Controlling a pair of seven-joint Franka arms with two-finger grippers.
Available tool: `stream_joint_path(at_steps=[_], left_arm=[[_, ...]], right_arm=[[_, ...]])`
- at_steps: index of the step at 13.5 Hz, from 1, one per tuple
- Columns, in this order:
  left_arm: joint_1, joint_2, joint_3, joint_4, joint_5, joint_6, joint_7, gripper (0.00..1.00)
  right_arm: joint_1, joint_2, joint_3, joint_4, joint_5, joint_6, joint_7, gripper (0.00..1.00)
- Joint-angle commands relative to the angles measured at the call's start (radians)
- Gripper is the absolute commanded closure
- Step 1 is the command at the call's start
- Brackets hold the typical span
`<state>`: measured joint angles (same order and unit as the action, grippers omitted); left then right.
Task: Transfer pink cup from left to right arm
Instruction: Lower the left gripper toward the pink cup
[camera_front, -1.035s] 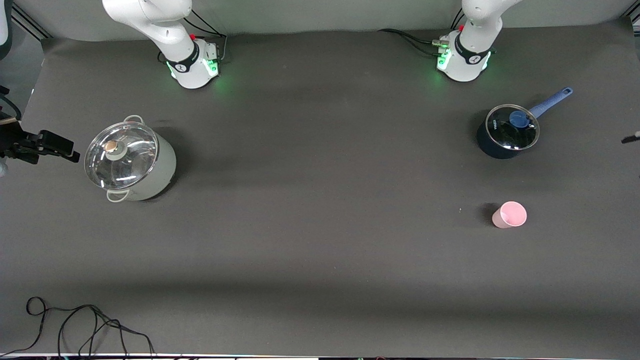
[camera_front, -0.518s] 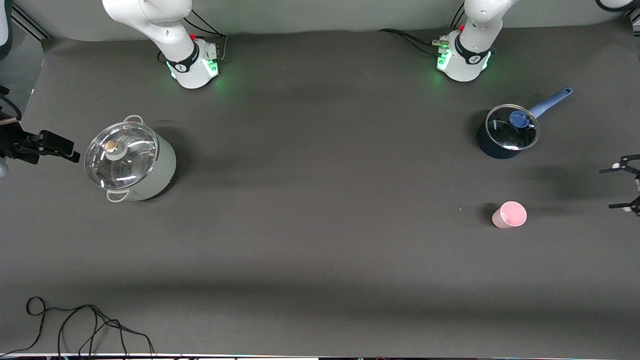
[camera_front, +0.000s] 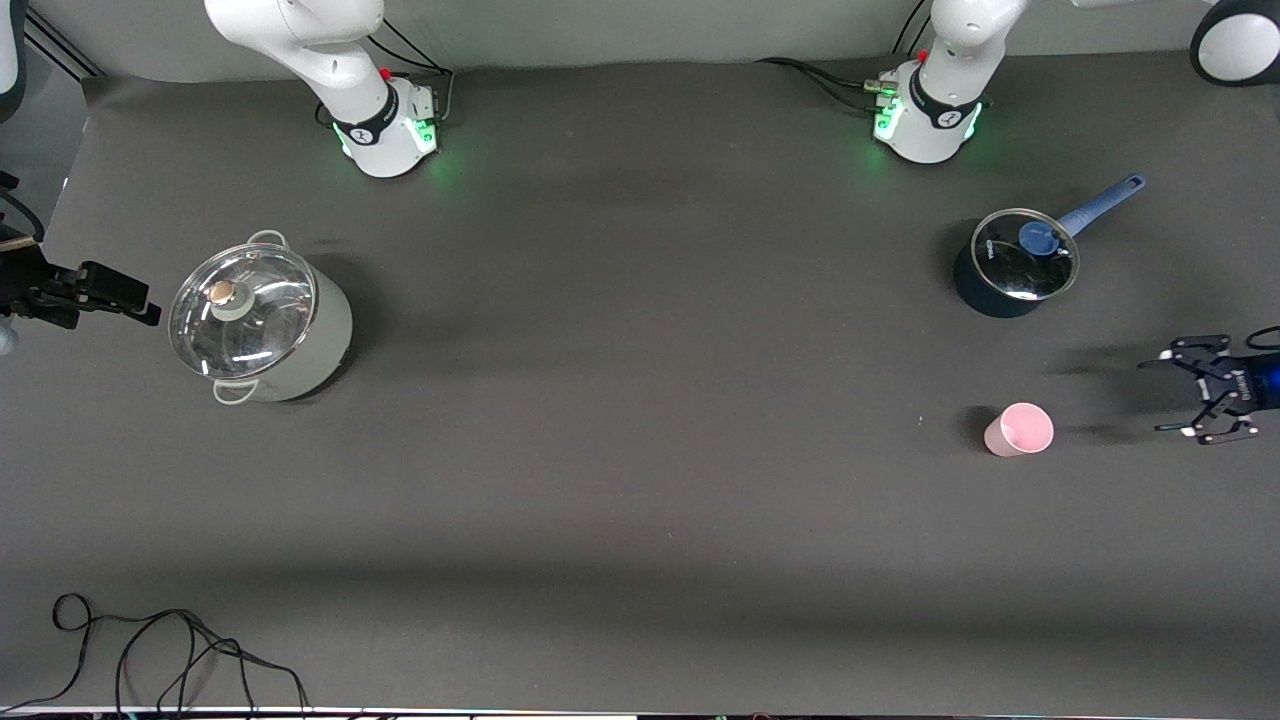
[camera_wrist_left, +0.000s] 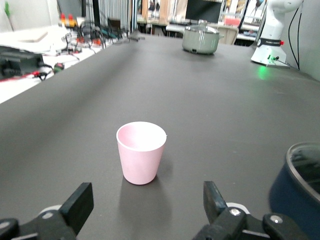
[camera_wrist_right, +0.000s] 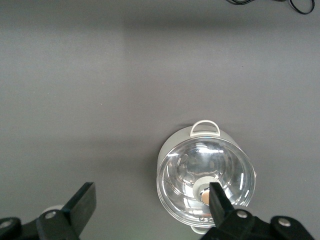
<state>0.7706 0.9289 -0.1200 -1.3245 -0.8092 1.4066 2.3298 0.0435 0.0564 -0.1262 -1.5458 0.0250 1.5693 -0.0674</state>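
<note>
The pink cup (camera_front: 1019, 430) stands upright on the dark mat, nearer to the front camera than the blue saucepan. In the left wrist view the pink cup (camera_wrist_left: 141, 152) shows just ahead of the fingers, apart from them. My left gripper (camera_front: 1160, 396) hangs low over the mat beside the cup, toward the left arm's end of the table. The left gripper (camera_wrist_left: 148, 202) is open and holds nothing. My right gripper (camera_front: 140, 303) waits at the right arm's end of the table, beside the grey pot. The right gripper (camera_wrist_right: 152, 202) is open and empty, high above that pot.
A blue saucepan (camera_front: 1015, 262) with a glass lid and a long handle stands near the left arm's base (camera_front: 925, 115). A grey pot (camera_front: 262, 322) with a glass lid sits toward the right arm's end. A black cable (camera_front: 150, 650) lies at the front corner.
My left gripper has come in from the table's end toward the pink cup and now sits lower and closer to it. The cup and the right arm have not moved.
</note>
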Motion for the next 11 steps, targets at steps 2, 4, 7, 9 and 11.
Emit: stream_joint_path(at_steps=[2, 4, 7, 9, 11], left_arm=[[0.010, 0.100, -0.013, 0.037, -0.056, -0.015, 0.143, 0.02], [0.009, 0.128, -0.013, 0.036, -0.079, -0.018, 0.171, 0.02], [-0.017, 0.159, -0.017, 0.033, -0.125, -0.015, 0.201, 0.01], [-0.056, 0.191, -0.017, 0.028, -0.169, -0.015, 0.233, 0.02], [-0.082, 0.211, -0.018, 0.019, -0.212, -0.012, 0.261, 0.01]], right_arm=[[0.004, -0.004, -0.004, -0.002, 0.007, 0.005, 0.008, 0.00], [0.006, -0.004, -0.004, -0.002, 0.012, 0.005, 0.008, 0.00], [0.006, -0.006, -0.006, -0.002, 0.012, 0.005, 0.006, 0.00], [0.006, -0.006, -0.006, -0.004, 0.012, 0.005, 0.006, 0.00], [0.006, -0.006, -0.006, -0.004, 0.012, 0.005, 0.006, 0.00]])
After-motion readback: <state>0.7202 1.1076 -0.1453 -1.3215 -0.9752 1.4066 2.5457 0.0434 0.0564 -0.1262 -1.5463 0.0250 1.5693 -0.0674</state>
